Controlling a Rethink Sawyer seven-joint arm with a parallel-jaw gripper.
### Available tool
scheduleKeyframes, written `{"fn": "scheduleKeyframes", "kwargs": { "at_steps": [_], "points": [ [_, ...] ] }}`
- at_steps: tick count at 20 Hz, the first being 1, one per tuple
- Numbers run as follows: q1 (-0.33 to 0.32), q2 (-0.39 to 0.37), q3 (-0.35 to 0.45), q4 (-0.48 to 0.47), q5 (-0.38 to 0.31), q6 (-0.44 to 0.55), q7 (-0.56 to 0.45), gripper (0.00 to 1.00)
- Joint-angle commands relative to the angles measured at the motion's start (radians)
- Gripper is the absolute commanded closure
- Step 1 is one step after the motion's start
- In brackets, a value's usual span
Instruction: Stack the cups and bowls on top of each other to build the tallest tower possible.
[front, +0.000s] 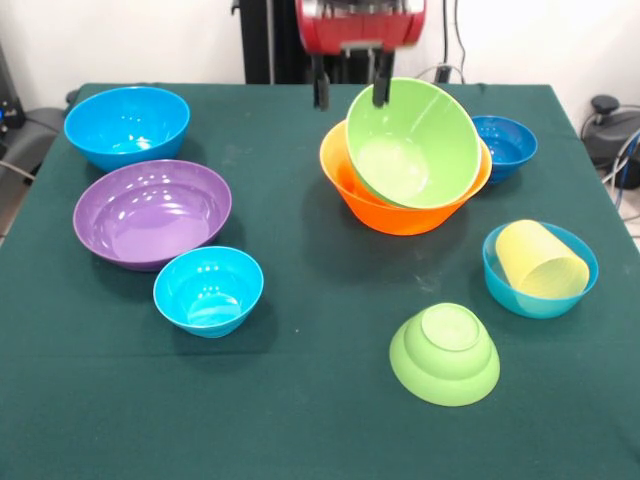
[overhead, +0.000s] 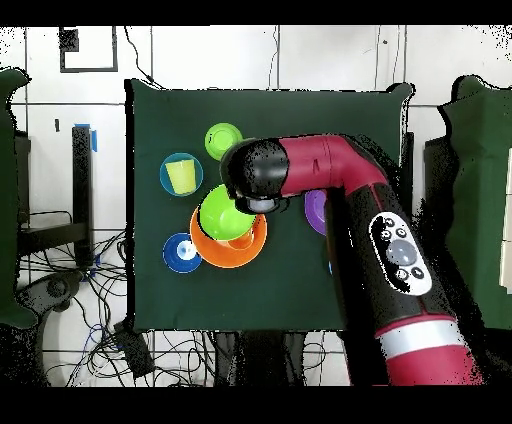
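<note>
My gripper (front: 352, 92) hangs at the far side of the table, fingers spread apart and open. Its finger on the right of the front view is at the far rim of the large lime green bowl (front: 415, 145), which leans tilted inside the large orange bowl (front: 400, 212). The pale yellow cup (front: 541, 262) lies on its side in a small light blue bowl (front: 530, 298). A small lime green bowl (front: 445, 353) sits upside down near the front. In the overhead view the arm's head (overhead: 255, 185) covers the gripper above the lime bowl (overhead: 220, 213). The orange cup is out of view.
A large blue bowl (front: 127, 125), a purple bowl (front: 152, 212) and a second small light blue bowl (front: 208, 290) stand upright on the left. A small dark blue bowl (front: 503, 147) sits just right of the orange bowl. The green cloth (front: 320, 420) covers the table.
</note>
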Motion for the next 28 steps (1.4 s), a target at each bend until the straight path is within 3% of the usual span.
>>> {"fn": "scheduleKeyframes", "kwargs": {
  "at_steps": [1, 4, 10, 13, 21, 28],
  "points": [
    [-0.013, -0.091, 0.073, 0.062, -0.009, 0.125, -0.254, 0.00],
    [-0.031, -0.057, 0.082, 0.051, -0.033, 0.116, -0.268, 0.00],
    [-0.048, 0.104, 0.079, 0.013, -0.114, 0.000, -0.271, 0.00],
    [-0.061, 0.136, 0.086, 0.011, -0.133, -0.025, -0.274, 0.00],
    [-0.068, 0.121, 0.109, 0.027, -0.163, -0.028, -0.257, 0.00],
    [-0.077, 0.041, 0.134, 0.106, -0.167, -0.044, -0.221, 0.00]
  ]
}}
